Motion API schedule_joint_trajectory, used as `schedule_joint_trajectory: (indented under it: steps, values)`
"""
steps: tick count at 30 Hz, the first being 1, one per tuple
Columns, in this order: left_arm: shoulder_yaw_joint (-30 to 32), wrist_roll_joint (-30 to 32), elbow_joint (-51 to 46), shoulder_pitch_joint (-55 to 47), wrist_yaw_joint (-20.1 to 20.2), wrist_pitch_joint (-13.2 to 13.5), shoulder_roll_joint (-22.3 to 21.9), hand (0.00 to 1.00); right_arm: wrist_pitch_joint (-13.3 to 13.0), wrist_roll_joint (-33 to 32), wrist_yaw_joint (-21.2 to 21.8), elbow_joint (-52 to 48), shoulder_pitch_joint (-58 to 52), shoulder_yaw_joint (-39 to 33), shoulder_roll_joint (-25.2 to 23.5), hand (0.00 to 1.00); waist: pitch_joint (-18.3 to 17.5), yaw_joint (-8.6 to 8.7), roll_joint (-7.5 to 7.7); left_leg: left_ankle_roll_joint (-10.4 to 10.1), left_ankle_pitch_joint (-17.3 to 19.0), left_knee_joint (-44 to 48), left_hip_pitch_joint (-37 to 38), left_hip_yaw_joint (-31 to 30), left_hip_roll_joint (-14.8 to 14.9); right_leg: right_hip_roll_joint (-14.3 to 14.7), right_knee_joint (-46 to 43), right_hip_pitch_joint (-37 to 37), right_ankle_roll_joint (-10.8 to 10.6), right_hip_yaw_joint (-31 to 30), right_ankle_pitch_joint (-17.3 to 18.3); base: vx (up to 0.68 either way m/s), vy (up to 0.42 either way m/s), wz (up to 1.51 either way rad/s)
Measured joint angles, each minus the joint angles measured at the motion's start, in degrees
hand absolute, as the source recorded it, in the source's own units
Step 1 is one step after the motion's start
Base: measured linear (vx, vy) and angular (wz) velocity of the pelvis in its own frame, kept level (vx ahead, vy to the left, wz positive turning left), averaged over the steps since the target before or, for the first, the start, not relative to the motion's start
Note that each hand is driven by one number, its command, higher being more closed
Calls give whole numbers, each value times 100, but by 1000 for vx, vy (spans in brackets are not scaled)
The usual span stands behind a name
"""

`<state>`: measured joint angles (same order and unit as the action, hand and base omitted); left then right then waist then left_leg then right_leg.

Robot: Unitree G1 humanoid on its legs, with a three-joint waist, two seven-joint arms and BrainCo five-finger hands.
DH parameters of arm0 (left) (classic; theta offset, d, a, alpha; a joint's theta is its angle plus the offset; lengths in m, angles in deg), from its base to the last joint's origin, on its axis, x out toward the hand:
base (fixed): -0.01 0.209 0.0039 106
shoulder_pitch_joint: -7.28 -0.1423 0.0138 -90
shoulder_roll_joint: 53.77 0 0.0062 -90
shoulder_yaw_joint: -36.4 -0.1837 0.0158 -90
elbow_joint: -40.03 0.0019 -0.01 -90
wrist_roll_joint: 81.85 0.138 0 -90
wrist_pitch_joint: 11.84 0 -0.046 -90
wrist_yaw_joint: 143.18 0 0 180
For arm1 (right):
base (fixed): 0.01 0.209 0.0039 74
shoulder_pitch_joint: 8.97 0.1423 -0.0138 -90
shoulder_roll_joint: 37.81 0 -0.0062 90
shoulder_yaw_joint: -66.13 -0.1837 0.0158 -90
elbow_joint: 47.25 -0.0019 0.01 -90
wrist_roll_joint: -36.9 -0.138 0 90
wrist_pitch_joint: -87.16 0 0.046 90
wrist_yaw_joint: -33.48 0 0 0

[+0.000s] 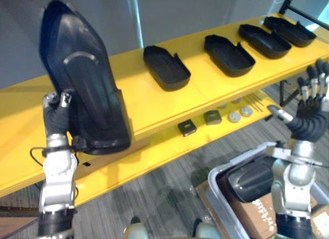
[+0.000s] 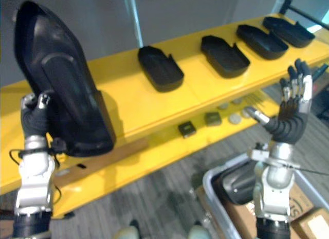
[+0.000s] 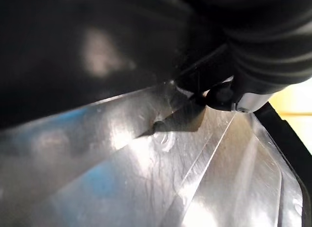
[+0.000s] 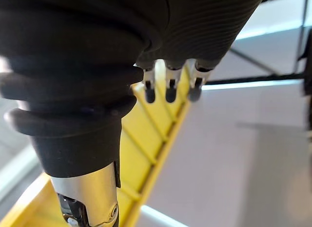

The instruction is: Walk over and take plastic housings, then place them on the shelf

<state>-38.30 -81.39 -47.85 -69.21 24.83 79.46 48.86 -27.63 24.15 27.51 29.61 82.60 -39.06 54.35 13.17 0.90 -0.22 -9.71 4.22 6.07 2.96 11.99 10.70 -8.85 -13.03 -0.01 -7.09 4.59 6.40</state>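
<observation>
Standing tall at the upper left of the left eye view, the black housing [image 1: 82, 79] is gripped at its lower side edge by the left hand [image 1: 55, 115], fingers curled on it, over the free left stretch of the yellow shelf [image 1: 23, 110]; whether its low end touches the board I cannot tell. To place it well, I judge it should be tipped open side up like the others, lowered flat and released only once it rests, clear of the nearest laid housing [image 1: 165, 68], first of 4 running toward the upper right. Small parts [image 1: 187, 127] lie on the lower board at centre. At the right edge the right hand [image 1: 311, 103] is raised, fingers spread and empty, above the grey bin [image 1: 222, 200], where another housing [image 1: 250, 181] waits.
</observation>
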Motion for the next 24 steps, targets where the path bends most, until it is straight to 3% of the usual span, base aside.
schedule_joint_trajectory:
  steps: [3, 9, 14, 17, 20, 24]
  values:
    - [-42, -71, 1781, 967, 102, -542, 722, 100, 104, -287, 261, 0, -207, -122, 7, 0, -3, 281, 5, 16, -10, 0, 37, 172, -32, -3, 94, 34, -31, -168, -78, -81, 28, -28]
    - [-436, -475, 4118, 2559, 199, -1321, 1615, 100, 240, -897, 962, -9, -773, -174, 140, 0, -19, 657, -3, 33, -57, -161, 120, 730, -52, 38, 153, 316, -83, -692, -205, -39, 22, -39]
    - [-544, -798, 5100, 3353, 221, -2020, 1818, 100, 364, -1369, 1552, -4, -1030, -55, 225, 0, -14, 1015, -10, 32, -57, -171, 175, 1097, -40, 101, 150, 502, -98, -1019, -257, 26, 10, -33]
    - [-541, -964, 5380, 3379, 222, -2339, 1815, 100, 368, -1414, 1656, 4, -1257, 119, 224, 0, -7, 1205, -22, 27, -51, -172, 272, 1351, -12, 147, 150, 507, -93, -1166, -261, 24, 4, -29]
    - [-528, -959, 5492, 3382, 226, -2561, 1810, 100, 375, -1483, 1701, 4, -1465, 201, 218, 0, -2, 1281, -31, -13, -18, -153, 309, 1410, 47, 196, 150, 524, -85, -1258, -271, 3, -10, -18]
    - [-473, -912, 5676, 3370, 230, -3088, 1797, 100, 420, -1505, 1621, 4, -1544, 299, 219, 0, 6, 1280, -44, -11, -5, -139, 283, 1507, 65, 211, 150, 600, -86, -1298, -319, -36, -9, -6]
